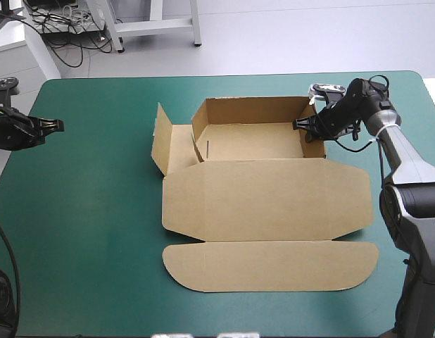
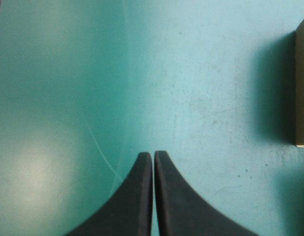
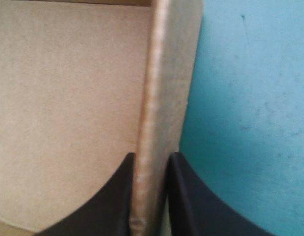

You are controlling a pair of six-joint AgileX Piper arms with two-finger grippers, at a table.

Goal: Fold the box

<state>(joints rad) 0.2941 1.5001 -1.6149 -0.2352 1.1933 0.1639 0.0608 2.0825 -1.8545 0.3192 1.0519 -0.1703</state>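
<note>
Pinching the right wall of the brown box (image 1: pixel 267 190), centre of the frame on the table (image 1: pixel 98 232), the right fingers (image 3: pixel 112 201) should press it fully upright and tuck it squarely; the left fingers (image 2: pixel 135 196), pressed together at mid-left, hold nothing.

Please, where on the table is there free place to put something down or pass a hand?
The teal-green cover is bare between the box and the table's left edge, near the shut left claw. A narrower bare strip lies behind the box, along the far edge. Crowded: the box's right wall, where the right claw grips it.
</note>
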